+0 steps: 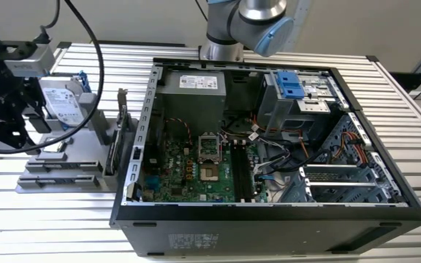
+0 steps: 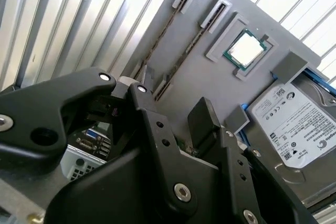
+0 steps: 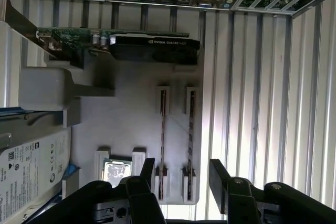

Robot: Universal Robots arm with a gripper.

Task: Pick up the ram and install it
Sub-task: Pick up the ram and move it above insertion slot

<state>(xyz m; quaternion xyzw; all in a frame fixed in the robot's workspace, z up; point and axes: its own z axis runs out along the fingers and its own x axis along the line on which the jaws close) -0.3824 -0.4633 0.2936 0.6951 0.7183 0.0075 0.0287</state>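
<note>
Ram (image 3: 163, 129): sat on edge in gray holder tray (image 3: 131, 103), not yet gripped. Hovered just above with gripper (image 3: 182, 163) fingers spread apart. Had yet to lift it or seat it in motherboard slots (image 1: 243, 175).

Slatted metal desk (image 1: 42, 219) spans the exterior view. PC case (image 1: 269, 226), side panel off, lies at centre and lower right. Grey holder (image 1: 57, 179) sits at centre left, just beside the case.
</note>
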